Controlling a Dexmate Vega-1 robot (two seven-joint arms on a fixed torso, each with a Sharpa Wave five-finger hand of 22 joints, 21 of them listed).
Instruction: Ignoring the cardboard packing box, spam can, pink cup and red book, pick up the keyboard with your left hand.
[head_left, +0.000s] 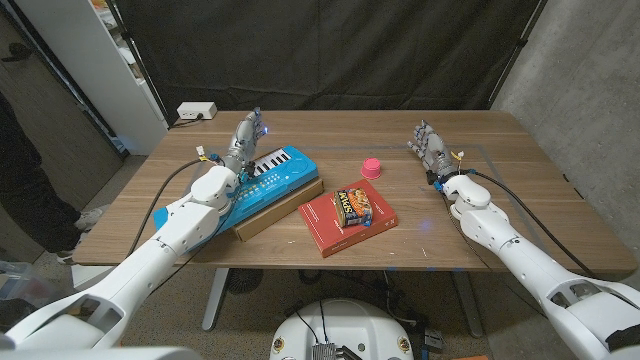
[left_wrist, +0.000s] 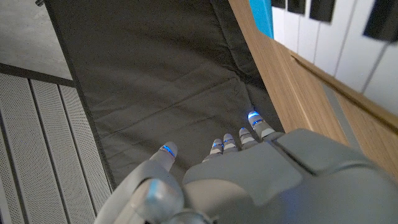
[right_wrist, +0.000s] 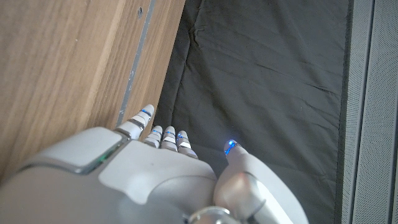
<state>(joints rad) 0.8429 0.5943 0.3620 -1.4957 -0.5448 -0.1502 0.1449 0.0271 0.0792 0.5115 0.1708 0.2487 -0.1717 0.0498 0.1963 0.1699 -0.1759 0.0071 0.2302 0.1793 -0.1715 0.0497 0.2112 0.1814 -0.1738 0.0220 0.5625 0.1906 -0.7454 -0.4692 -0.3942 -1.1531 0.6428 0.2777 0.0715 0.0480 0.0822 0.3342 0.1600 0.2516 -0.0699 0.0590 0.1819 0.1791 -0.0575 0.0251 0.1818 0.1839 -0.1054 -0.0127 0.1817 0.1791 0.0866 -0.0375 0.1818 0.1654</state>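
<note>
The blue toy keyboard (head_left: 275, 177) with white and black keys lies slanted on top of the cardboard box (head_left: 287, 207), left of the table's middle. My left hand (head_left: 243, 141) stands at the keyboard's far edge, fingers stretched out and holding nothing, while my left forearm crosses over the keyboard's left part. In the left wrist view the left hand (left_wrist: 249, 174) reaches along the table beside the keys (left_wrist: 323, 31). My right hand (head_left: 432, 150) waits open at the far right, apart from everything.
A pink cup (head_left: 371, 168) stands at the middle back. A spam can (head_left: 356, 207) sits on the red book (head_left: 335, 232) right of the box. A white power strip (head_left: 197, 110) lies at the far left corner. A person (head_left: 25, 170) stands at the left edge.
</note>
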